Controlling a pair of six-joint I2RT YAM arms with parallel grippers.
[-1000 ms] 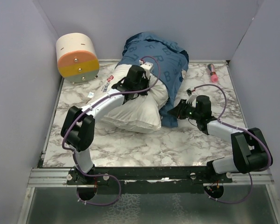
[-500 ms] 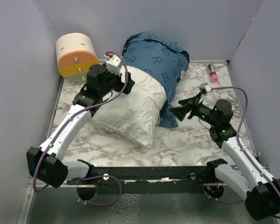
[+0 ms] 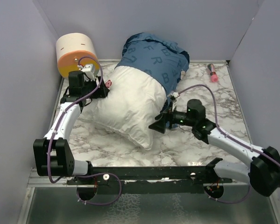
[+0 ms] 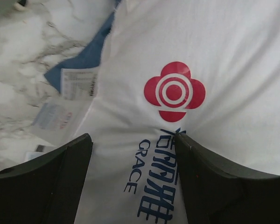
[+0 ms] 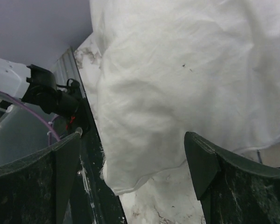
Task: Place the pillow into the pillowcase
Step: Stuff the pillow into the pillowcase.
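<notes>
The pillow (image 3: 126,105) lies on the counter (image 3: 191,142), its far end inside the pillowcase (image 3: 154,58). Since a second ago both arms have let go. The left fingers (image 4: 51,182) now gape wide over the labelled left edge (red flower logo), and the right fingers (image 5: 28,186) gape wide at the near corner.

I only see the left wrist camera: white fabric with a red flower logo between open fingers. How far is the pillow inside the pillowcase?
Observer: Top camera: only the far end of the pillow sits inside the pillowcase; most sticks out toward the arms.
Operator: Where's the right gripper?
Observer: It is open beside the pillow's near corner, holding nothing.
Operator: What's behind the left gripper?
Observer: A cream and orange cylinder, at the table's far left corner.
</notes>
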